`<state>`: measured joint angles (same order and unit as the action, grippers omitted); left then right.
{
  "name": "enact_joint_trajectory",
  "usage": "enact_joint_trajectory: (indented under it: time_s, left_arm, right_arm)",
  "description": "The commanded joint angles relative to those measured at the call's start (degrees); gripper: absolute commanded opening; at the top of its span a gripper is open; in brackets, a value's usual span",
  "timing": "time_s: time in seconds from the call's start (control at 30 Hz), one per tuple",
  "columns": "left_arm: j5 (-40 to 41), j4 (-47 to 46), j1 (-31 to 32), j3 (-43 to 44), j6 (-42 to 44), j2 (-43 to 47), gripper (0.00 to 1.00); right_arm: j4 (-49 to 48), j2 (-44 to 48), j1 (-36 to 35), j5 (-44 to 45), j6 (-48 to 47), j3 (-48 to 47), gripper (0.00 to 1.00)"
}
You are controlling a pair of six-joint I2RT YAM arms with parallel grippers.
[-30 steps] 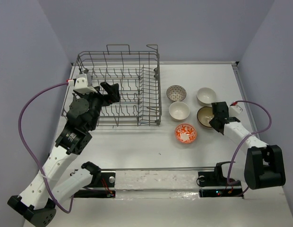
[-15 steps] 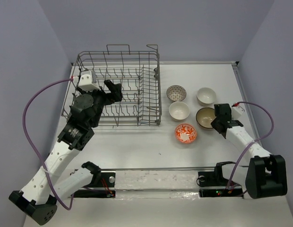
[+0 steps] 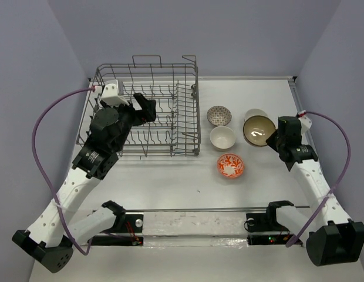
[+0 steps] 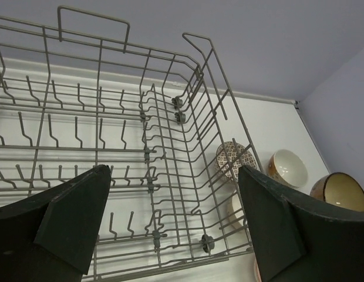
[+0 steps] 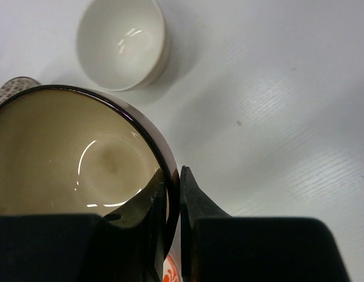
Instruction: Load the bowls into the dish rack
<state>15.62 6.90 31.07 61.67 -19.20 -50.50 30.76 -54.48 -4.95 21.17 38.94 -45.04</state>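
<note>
pinching brown bowl (image 3: pixel 258 130): right gripper (image 3: pixel 270 138), apparently aloft | left gripper (image 3: pixel 144 107) spread over dish rack (image 3: pixel 170 88)

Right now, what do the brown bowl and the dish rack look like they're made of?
The brown bowl looks like glazed ceramic: glossy, with bright curved reflections on its cream inside and a dark rim. The dish rack seems metal wire, dull grey, maybe coated: thin bent rods and upright tines.
</note>
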Motion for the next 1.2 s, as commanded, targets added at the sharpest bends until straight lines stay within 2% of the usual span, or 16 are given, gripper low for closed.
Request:
enact_joint_trajectory:
  time_s: [0.0, 0.13, 0.2, 0.27, 0.37, 0.63, 0.87, 1.13, 1.17]
  left_arm:
    - [-3.31, 1.1, 0.13, 4.77, -0.57, -2.84, 0.99]
    - [-5.59, 3.29, 0.13, 8.28, -0.92, -6.8, 0.99]
    - [-7.26, 4.18, 0.13, 10.22, -1.54, -8.73, 0.99]
    - [-7.88, 4.88, 0.13, 12.67, -1.54, -10.48, 0.99]
    - [-7.71, 8.29, 0.13, 16.8, -0.84, -13.21, 0.98]
    - [-5.43, 13.14, 0.22, 23.49, 0.83, -16.03, 0.96]
    - [-3.14, 15.78, 0.22, 23.5, 0.57, -16.12, 0.92]
    - [-1.38, 14.55, 0.22, 19.89, -0.13, -16.91, 0.86]
    - [-1.29, 14.55, 0.13, 19.89, -0.13, -17.87, 0.82]
  right_arm:
    - [-6.24, -1.32, -0.32, -8.33, -1.32, -9.71, 0.01]
    - [-7.21, -5.28, -1.98, -10.53, -2.11, -17.44, 0.01]
    - [-6.86, -8.52, -5.41, -9.83, -2.46, -22.88, 0.01]
    - [-6.25, -10.81, -9.62, -5.21, -3.07, -26.58, 0.01]
    - [-5.02, -16.43, -19.98, 0.52, -4.66, -34.66, 0.01]
    - [-3.61, -29.53, -31.78, 6.86, -9.05, -52.49, 0.01]
    - [-1.24, -38.85, -38.89, 12.22, -13.71, -65.42, 0.01]
    - [-1.14, -44.48, -43.21, 14.43, -16.43, -71.5, 0.01]
    - [-1.06, -45.7, -43.91, 14.51, -16.61, -72.29, 0.01]
